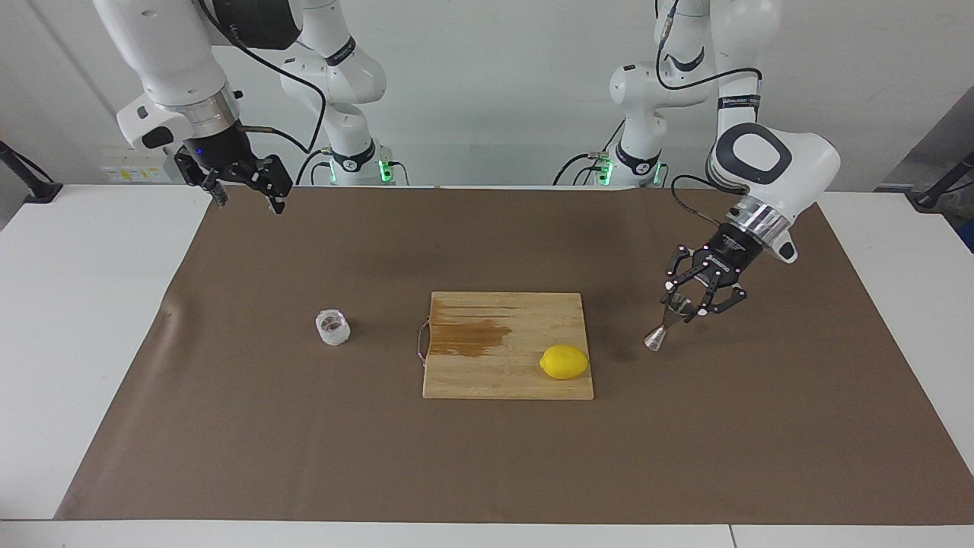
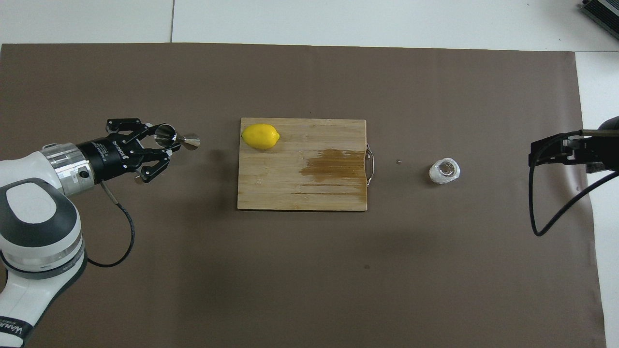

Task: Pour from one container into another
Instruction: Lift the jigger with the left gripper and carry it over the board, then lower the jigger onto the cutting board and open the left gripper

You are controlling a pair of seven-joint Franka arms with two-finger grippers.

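Note:
The silver hourglass jigger hangs tilted well above the brown mat, beside the cutting board toward the left arm's end. My left gripper is shut on its upper cone. The squat clear glass cup stands upright on the mat beside the board, toward the right arm's end. My right gripper waits open and empty, high over the mat's edge at the right arm's end, well apart from the cup.
A wooden cutting board lies mid-mat with a dark wet stain and a lemon on it. A small crumb lies between board and cup. White table borders the mat.

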